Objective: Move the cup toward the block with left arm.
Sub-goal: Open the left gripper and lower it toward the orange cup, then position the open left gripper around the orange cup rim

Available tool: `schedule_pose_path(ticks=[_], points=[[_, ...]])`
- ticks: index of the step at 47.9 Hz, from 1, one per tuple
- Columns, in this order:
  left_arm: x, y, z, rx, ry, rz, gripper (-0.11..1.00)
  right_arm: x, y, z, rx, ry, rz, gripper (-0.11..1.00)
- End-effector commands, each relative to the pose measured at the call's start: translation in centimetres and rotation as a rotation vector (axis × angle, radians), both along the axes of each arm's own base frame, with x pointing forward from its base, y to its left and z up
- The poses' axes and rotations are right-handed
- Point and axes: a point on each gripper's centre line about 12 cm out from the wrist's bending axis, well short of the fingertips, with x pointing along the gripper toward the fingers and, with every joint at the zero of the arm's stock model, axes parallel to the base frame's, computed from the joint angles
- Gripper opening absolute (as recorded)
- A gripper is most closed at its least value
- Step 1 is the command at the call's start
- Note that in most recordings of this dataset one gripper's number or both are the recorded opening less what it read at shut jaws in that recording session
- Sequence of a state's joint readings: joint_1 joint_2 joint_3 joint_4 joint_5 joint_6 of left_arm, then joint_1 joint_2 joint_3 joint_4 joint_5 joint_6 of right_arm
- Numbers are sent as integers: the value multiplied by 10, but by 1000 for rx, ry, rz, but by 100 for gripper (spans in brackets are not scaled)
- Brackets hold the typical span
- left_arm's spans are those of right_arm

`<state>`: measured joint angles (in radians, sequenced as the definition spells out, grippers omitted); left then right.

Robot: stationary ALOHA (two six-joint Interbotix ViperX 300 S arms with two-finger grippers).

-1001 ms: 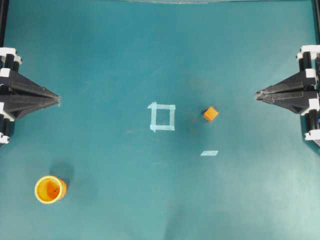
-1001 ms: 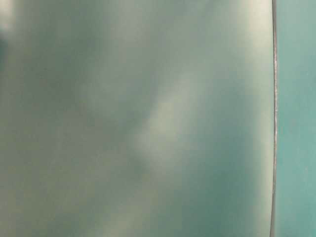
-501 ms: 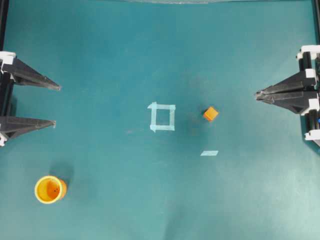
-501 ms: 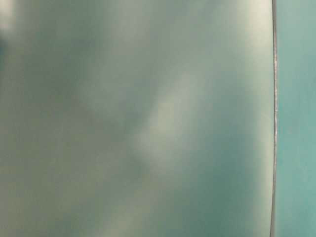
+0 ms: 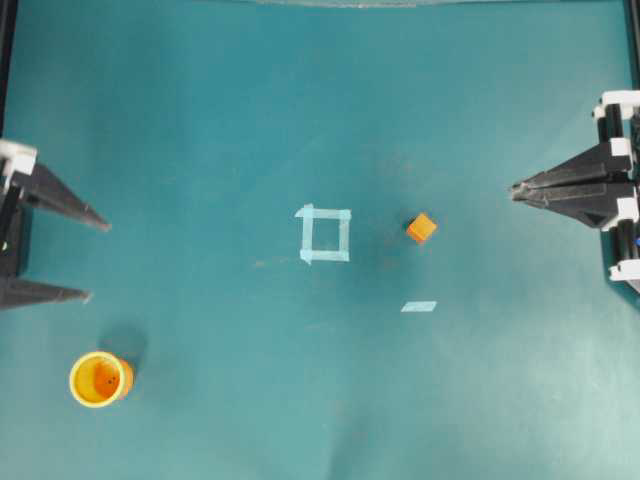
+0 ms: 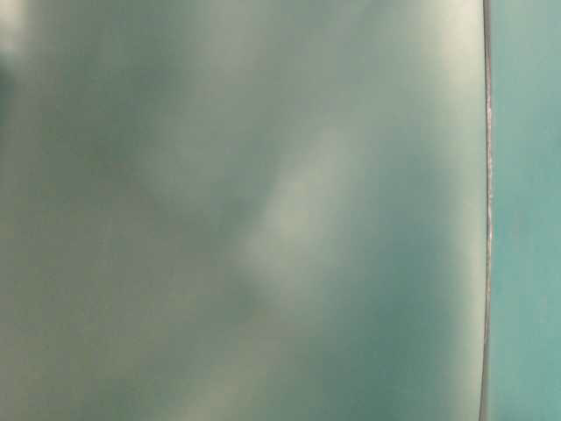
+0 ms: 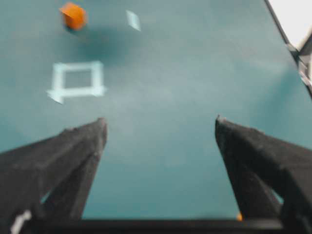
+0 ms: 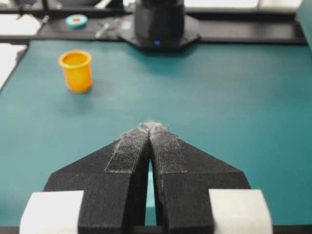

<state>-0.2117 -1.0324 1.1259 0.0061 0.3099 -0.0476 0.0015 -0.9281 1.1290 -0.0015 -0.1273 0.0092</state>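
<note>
Left end effector stood spread wide and empty at the tabletop's left edge. Cup sat upright just below it, near but apart; looked light, rigid, slick plastic, likely best pinched across the rim. Block lay well right, past the tape square. Right end effector pinched closed, empty.

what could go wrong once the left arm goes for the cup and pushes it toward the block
The cup stands upright and tall for its base, so a high contact from the open left end effector could tip it. The block is small and loose, with the tape square on the way; overshooting could knock it off its spot.
</note>
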Motion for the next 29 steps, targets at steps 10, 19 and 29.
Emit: schedule_pose_path(ticks=[10,19,29], points=[[-4,-19,-2,24,73,-107,88,2,1,12,3,-31,3,0],[-12,-36,-17,61,177,-209,88,2,1,12,2,-31,3,0],[-15,-52,-32,94,248,-296,88,2,0,12,2,-29,1,0]])
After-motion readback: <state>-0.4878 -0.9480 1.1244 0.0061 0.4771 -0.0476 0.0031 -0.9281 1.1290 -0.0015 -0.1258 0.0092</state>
